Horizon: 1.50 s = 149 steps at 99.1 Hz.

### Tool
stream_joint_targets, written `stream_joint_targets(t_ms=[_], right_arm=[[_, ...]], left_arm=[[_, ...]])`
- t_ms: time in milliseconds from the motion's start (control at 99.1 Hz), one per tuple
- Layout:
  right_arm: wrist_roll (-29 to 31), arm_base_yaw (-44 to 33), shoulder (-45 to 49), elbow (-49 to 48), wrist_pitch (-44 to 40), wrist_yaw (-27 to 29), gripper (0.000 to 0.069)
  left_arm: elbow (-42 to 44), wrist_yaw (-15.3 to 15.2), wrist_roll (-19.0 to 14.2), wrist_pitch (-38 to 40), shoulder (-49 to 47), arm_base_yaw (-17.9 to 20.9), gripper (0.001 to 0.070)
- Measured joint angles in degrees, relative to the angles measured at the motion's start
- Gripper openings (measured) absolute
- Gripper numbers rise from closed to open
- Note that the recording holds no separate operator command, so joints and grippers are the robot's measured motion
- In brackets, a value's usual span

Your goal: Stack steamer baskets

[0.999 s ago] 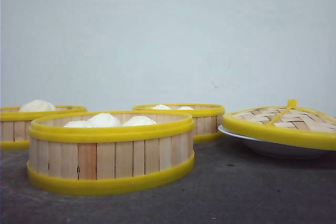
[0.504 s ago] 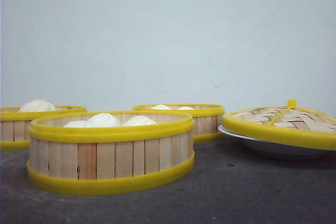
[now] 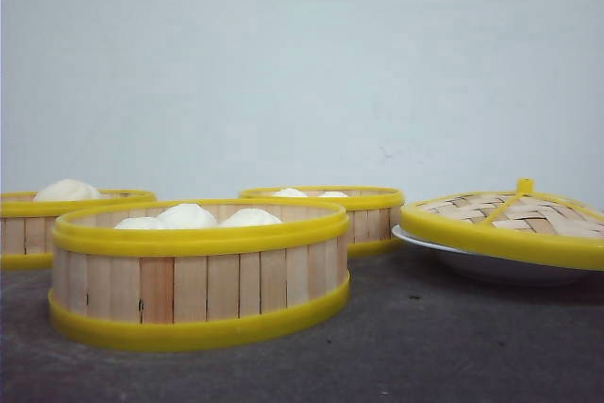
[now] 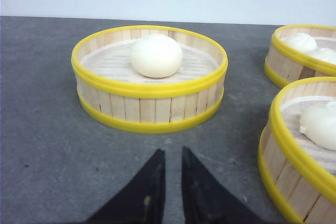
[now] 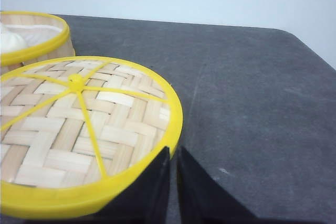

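Three steamer baskets of pale slats with yellow bands stand apart on the dark table. The nearest basket (image 3: pixel 198 276) holds three white buns. One basket (image 3: pixel 38 228) sits far left, another (image 3: pixel 349 219) behind the middle. In the left wrist view a basket (image 4: pixel 149 103) with one bun lies just ahead of my left gripper (image 4: pixel 172 150), which is shut and holds nothing. Two more baskets (image 4: pixel 302 56) (image 4: pixel 294 156) stand beside it. My right gripper (image 5: pixel 173 149) is shut and empty at the rim of the woven lid (image 5: pixel 79 124). Neither gripper shows in the front view.
The domed woven lid (image 3: pixel 510 219) with a yellow rim and handle rests on a white plate (image 3: pixel 472 266) at the right. A basket (image 5: pixel 31 38) stands beyond the lid. The table's rounded corner (image 5: pixel 307 45) lies past the right gripper. A pale wall runs behind.
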Motion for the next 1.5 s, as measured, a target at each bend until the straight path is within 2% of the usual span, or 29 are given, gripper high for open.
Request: stream_joint_targets(t_ms=[151,313,434,555,636,747,888,1130,1322,1503], right_arm=[[0.8,0.0,0.0,0.0,0.0,-0.5,0.0020],[4.2,0.0,0.0,0.0,0.0,-0.8,0.0020],[7.6,0.0,0.0,0.0,2.0,-4.2,0.0019],[12.4,0.0,0.2,2.3,2.3,-7.3,0.0012],[15.7,0.0,1.2,6.8,2.1,-7.8,0.0011],[17.4,0.0,4.3,15.2,0.6,-7.7,0.0010],[16.3,0.0,12.3,25.6,-5.8,-7.7,0.0010],[11.0,0.0,29.2,40.4,-18.1,-7.8,0.0010],[7.2,0.0,40.4,44.9,-24.5,-7.9,0.0010],[5.2,0.0,47.1,44.8,-28.1,-8.0,0.0010]], left_arm=[[0.0,0.0,0.0,0.0,0.0,0.0,0.0030],[0.0,0.2,-1.0,0.0,0.0,0.0,0.0030],[0.0,0.2,-3.9,0.1,0.0,0.0,0.0029],[1.8,0.5,-8.8,-1.7,0.0,0.0,0.0025],[6.2,0.6,-12.3,-2.3,0.9,0.0,0.0025],[15.1,0.7,-14.0,-2.8,3.8,0.0,0.0025],[26.1,0.8,-13.0,-8.9,12.4,0.0,0.0025],[41.8,2.2,-5.7,-20.0,29.7,0.0,0.0025],[44.0,2.2,-1.5,-22.8,38.8,0.0,0.0025],[44.0,2.2,-0.2,-24.1,42.9,0.0,0.0025]])
